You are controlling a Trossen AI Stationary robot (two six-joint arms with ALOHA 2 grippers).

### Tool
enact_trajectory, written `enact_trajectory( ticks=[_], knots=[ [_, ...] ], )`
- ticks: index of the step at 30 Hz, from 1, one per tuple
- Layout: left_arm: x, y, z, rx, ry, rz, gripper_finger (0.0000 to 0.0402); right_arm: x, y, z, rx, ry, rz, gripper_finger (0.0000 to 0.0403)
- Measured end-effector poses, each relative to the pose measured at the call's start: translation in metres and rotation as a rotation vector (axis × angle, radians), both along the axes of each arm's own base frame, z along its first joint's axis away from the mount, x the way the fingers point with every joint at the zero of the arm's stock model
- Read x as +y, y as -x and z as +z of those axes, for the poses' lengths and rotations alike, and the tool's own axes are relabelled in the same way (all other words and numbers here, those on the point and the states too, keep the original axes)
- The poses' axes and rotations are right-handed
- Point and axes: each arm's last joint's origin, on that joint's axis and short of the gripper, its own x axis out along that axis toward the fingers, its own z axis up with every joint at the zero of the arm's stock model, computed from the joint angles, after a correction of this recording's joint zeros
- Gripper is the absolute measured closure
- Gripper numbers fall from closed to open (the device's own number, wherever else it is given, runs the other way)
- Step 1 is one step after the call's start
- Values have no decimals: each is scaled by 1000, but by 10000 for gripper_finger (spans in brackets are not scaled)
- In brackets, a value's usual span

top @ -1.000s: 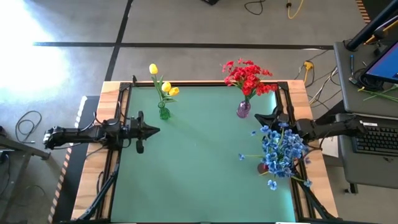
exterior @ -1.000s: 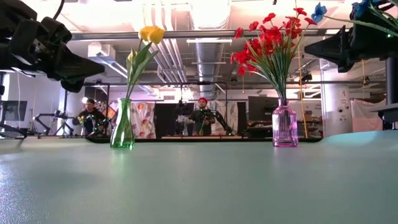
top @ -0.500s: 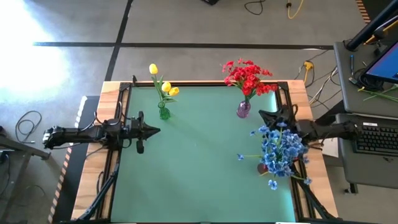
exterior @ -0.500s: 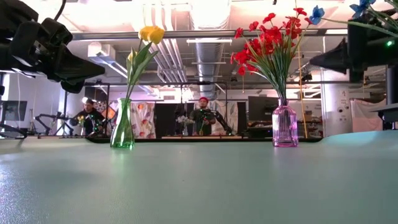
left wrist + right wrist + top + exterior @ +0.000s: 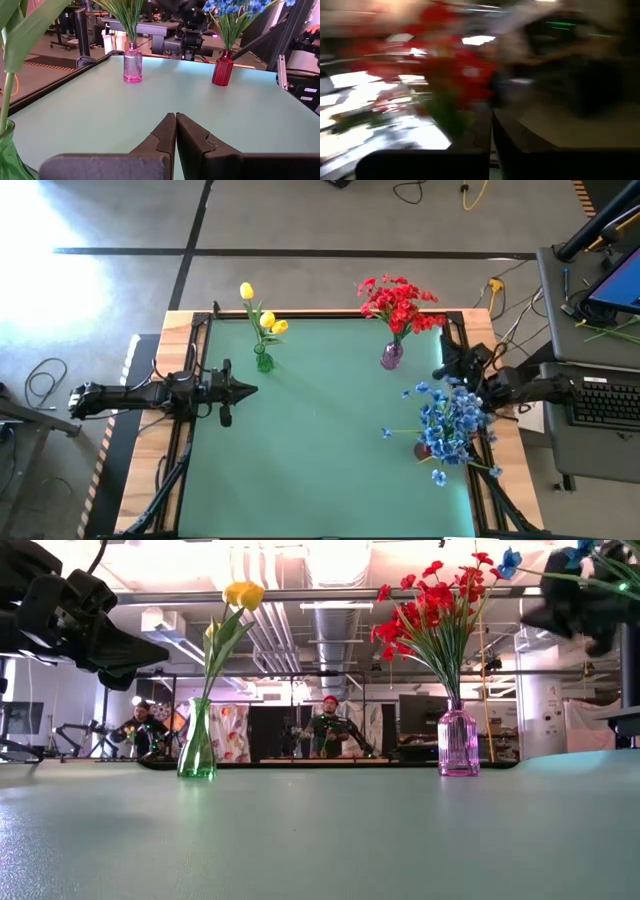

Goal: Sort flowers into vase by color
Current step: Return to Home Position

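Yellow flowers (image 5: pixel 262 318) stand in a green vase (image 5: pixel 264 362) at the far left. Red flowers (image 5: pixel 398 302) stand in a pink vase (image 5: pixel 391 356) at the far right. Blue flowers (image 5: pixel 452 418) stand in a red vase (image 5: pixel 222 68) near the right edge. Each vase stands on its base on the green table (image 5: pixel 320 450). My left gripper (image 5: pixel 252 389) hangs shut above the left edge, pointing level across the table, holding nothing. My right gripper (image 5: pixel 440 369) is shut and empty, raised at the right edge between the red and blue flowers.
The table has a black frame and wooden borders (image 5: pixel 180 330). A desk with a keyboard (image 5: pixel 610 402) stands beyond the right edge. People (image 5: pixel 325 728) are in the room behind the far edge. Open green surface lies between the vases and the near edge.
My right gripper has drawn back toward the table's right edge, risen a little and swung round toward the red flowers, staying shut. The vases and flowers stand as before.
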Motion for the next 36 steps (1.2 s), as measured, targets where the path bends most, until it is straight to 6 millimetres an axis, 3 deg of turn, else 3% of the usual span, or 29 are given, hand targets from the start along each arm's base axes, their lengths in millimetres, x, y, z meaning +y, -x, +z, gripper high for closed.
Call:
enact_trajectory(
  ticks=[5,6,10,15,23,31,36],
  knots=[
    [0,0,0,3,0,0,402,-6,14,-4,-51,-265,-482,393],
    [0,0,0,3,0,0,402,-7,15,-3,-48,-274,-505,393],
    [0,0,-1,6,0,0,402,-7,11,-9,137,-166,-478,393],
    [0,-1,-1,10,0,0,402,-7,10,-15,105,-197,-504,393],
    [0,-1,-1,14,0,0,402,-6,2,-28,333,-57,-414,393],
    [0,-1,-1,15,0,0,402,-15,4,-40,309,-117,-526,393],
    [0,-2,-1,17,1,0,402,-16,3,-45,247,-154,-491,393]
  ],
)
